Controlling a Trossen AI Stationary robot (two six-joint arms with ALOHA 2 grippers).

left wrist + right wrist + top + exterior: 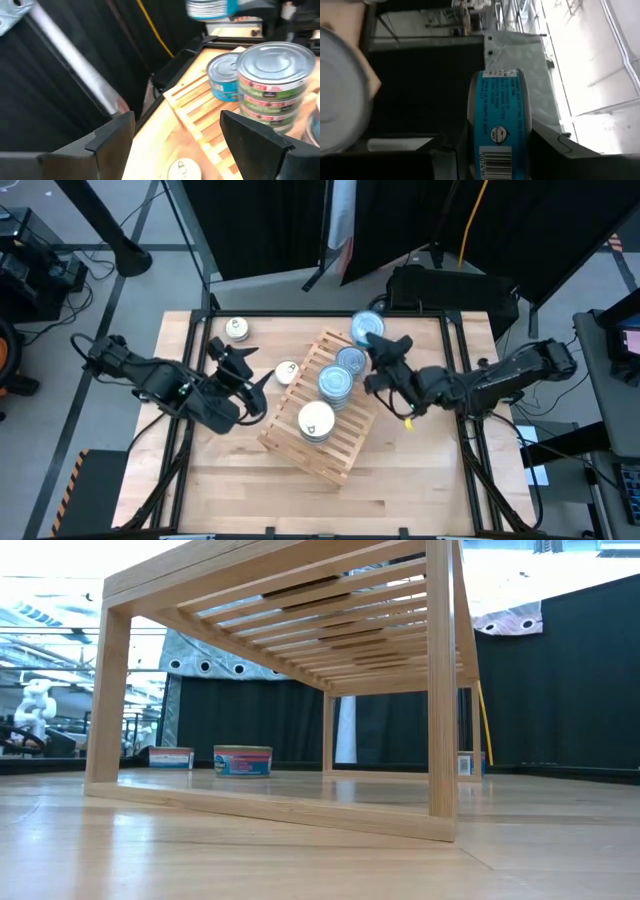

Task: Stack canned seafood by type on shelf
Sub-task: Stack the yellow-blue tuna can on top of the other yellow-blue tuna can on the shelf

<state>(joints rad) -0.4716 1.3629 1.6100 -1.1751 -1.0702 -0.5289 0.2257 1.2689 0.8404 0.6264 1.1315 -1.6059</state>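
The light-wood slatted shelf (318,412) stands slantwise in the middle of the table. On it rest a white-topped tin (316,420), a silver-topped stack with green labels (272,82) and a blue tin (223,77). My right gripper (383,348) is shut on a blue-labelled tin (367,328) over the shelf's far corner. My left gripper (248,370) hangs open left of the shelf, nothing between its fingers (110,137). A white-topped tin (287,371) lies on the table just beyond it. My right gripper pinches the blue-labelled tin across its height, one finger on each flat face, near the rim (500,150). The fingers come level from the table's right side. The tin is lifted clear of shelf and table, lying flat with its top up.
Another white-topped tin (236,329) sits on the table at the far left. The low view shows two tins (243,760) (172,757) on the table behind the shelf's legs (440,740). Dark metal rails (190,380) border the table; bare wood lies at the near side (320,500).
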